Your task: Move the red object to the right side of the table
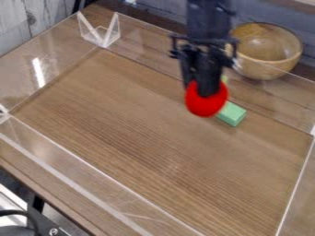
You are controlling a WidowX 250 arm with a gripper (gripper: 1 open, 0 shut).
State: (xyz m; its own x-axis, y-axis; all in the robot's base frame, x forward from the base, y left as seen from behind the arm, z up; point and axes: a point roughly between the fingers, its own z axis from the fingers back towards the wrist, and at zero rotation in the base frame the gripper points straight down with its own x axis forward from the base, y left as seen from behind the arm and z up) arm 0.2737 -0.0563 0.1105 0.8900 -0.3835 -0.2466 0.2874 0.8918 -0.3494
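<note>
The red object (205,100), a red oval toy, hangs just above the table (110,129) right of centre. My gripper (205,85) comes down from above and is shut on its upper part, the black fingers (193,72) straddling it. The toy covers the left end of a flat green block (231,113) lying on the wood behind it.
A round wooden bowl (268,48) stands at the back right. Low clear acrylic walls (96,29) border the tabletop, with a clear bracket at the back left corner. The near edge drops off at the lower left.
</note>
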